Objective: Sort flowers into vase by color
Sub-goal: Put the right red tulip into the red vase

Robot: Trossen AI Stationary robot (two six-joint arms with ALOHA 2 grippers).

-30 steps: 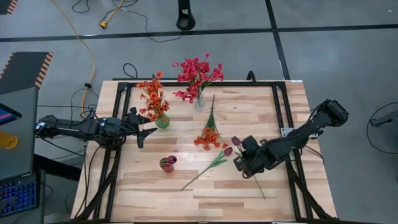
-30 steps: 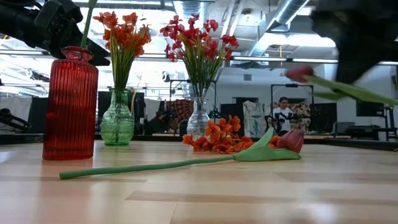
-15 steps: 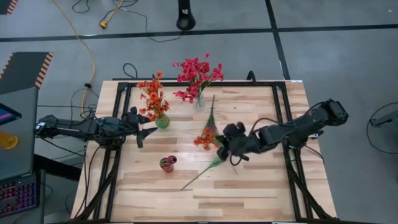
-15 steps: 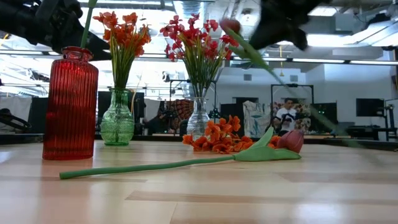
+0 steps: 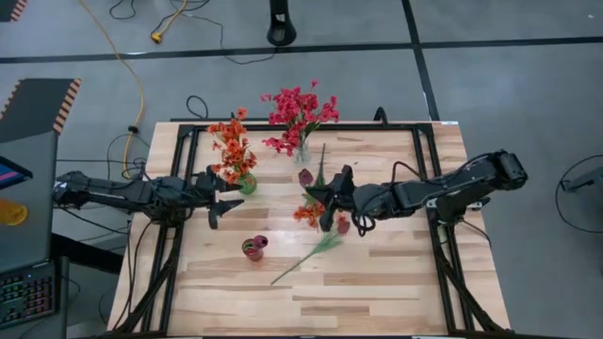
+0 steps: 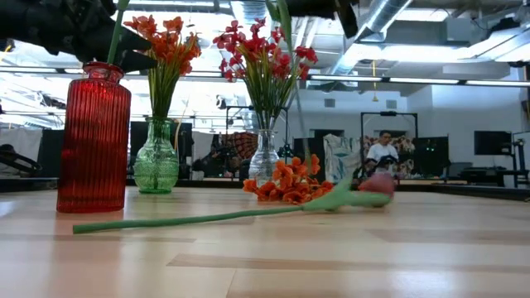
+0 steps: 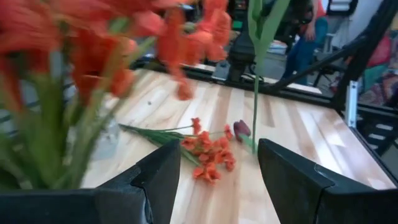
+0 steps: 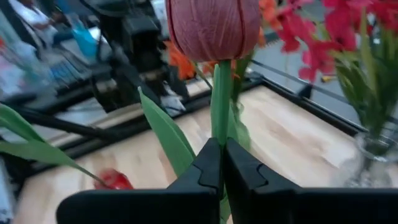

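Table (image 5: 377,282): mostly bare wood across the near half and along the right side, bounded by a black frame (image 5: 426,179) at left, right and far edges. Crowded only in the far left and middle: green vase (image 5: 246,183) with orange sprays near the left rail, clear vase (image 5: 301,155) with pink-red sprays by the far edge, red vase (image 5: 254,248) alone nearer the front, one stem already in it.

Right gripper (image 5: 328,199) out over mid-table, above the loose orange spray (image 5: 316,209), fingers (image 8: 208,171) pressed together on a tulip stem. Held tulip (image 8: 213,22) upright in the right wrist view, dark red bud just beyond the fingertips, leaves (image 8: 168,138) beside the grip; in the high view the bud (image 5: 305,176) between the gripper and the clear vase, close to that vase.

Second tulip (image 5: 303,260) flat on the wood, bud beside the orange spray, stem end pointing toward the front, apart from the red vase.

Left gripper (image 5: 226,199) half open, empty, hanging just beside the green vase, between it and the red vase; open wood and the orange spray ahead of its fingers (image 7: 155,180).
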